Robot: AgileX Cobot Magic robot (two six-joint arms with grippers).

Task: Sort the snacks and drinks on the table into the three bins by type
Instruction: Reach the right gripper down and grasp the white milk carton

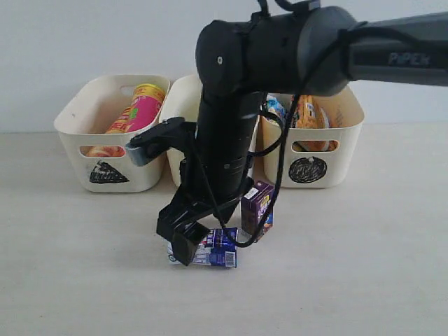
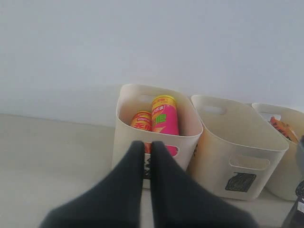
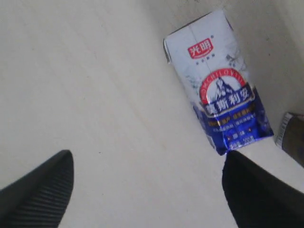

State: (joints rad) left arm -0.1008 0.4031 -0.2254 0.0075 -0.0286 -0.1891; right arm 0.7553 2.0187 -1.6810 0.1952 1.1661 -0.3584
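Note:
A white and blue drink carton (image 1: 213, 249) (image 3: 216, 80) lies flat on the table. My right gripper (image 1: 185, 239) (image 3: 149, 190) hangs just above its left end, open, with only bare table between the fingers. One fingertip (image 3: 256, 185) is beside the carton's blue end. A dark purple carton (image 1: 257, 207) stands upright next to it. A pink chip tube (image 1: 145, 108) (image 2: 165, 116) and an orange-labelled tube (image 2: 141, 121) stand in the triangle bin (image 1: 73, 140) (image 2: 124, 118). Foil bags (image 1: 309, 113) fill the circle bin (image 1: 348, 122). My left gripper (image 2: 147, 148) is shut and empty, pointing at the triangle bin.
The middle bin (image 1: 182, 98) (image 2: 216, 142), marked with a square, is mostly hidden behind my right arm (image 1: 224, 140) in the exterior view. That arm reaches in from the upper right. A pale wall rises behind the bins.

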